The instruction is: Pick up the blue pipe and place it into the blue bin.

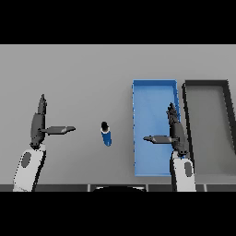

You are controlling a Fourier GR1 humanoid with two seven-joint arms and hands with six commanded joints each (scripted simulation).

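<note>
Item 1: small blue cylindrical pipe w/ black cap end [106,133]. Lies on grey flat tabletop [83,73], approx. centre of view, long axis running near-to-far, black end at far side. Not touched by either hand. Sits between the two hands, closer to the bin side; just left of the bin's left wall, clear gap between them.

Item 2: blue rectangular open-top bin [154,83]. Right of centre, long side running near-to-far. Blue floor visible, no contents seen inside. Pipe is outside it.

Item 3: dark grey/black rectangular bin w/ grey floor [228,110]. Immediately right of blue bin, walls close together or touching, cannot tell which. Partly cut by right edge of view.

Item 4: left hand [38,122], dark, on white and grey arm entering from lower left. Fingers straight, together, pointing to far side; thumb stuck out sideways toward the pipe. Holds nothing. Well apart from pipe.

Item 5: right hand [176,131], dark, on white and grey arm entering from lower edge. Seen over right portion of blue bin, overlapping its right wall. Fingers straight, pointing to far side; thumb out sideways toward the pipe side, over bin floor. Holds nothing. Height above bin: cannot tell.

Status: pipe on table, ungrasped, not in bin.
</note>
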